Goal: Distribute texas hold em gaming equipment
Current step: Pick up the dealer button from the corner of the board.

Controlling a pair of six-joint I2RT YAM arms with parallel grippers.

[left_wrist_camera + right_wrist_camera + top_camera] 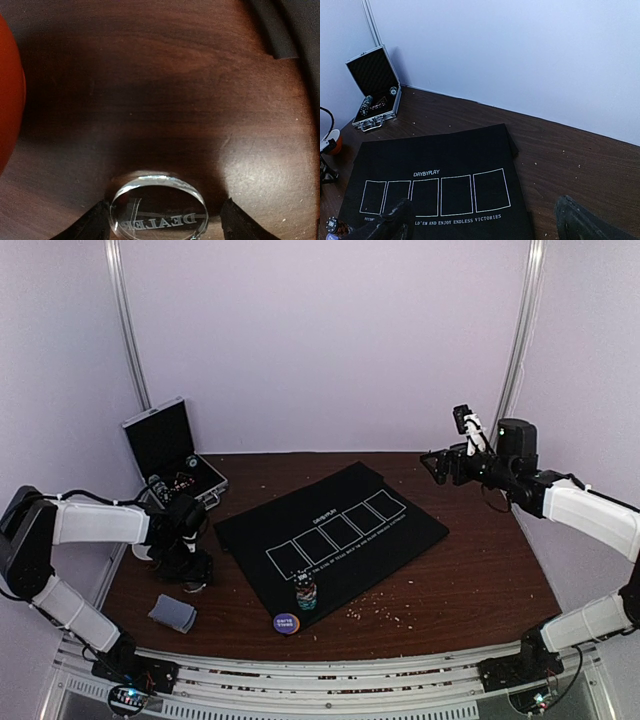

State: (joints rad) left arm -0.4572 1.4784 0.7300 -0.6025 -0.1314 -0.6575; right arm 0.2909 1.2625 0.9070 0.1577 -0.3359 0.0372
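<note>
The left arm [100,523] is reaching down to the desk [470,580] just left of the black mat [340,525]. Its jaws are standing parted around a clear round disc [157,215] lettered DEALER, which is lying on the wood. One finger [92,225] is sitting right at the disc's rim while the other finger [240,225] is leaving a narrow gap, so the jaws are straddling the disc rather than clamping it. A red bowl [7,100] is showing at the edge of the left wrist view, near the disc. The right arm [590,512] is hanging raised over the far right of the desk, its jaws spread wide and holding nothing. A short stack of chips [305,592] is standing at the mat's near corner, with a purple disc [286,622] lying just beside it. A pile of grey-blue cards [172,613] is resting on bare wood near the left front edge. The silver case [165,445] is sitting open at the far left.
</note>
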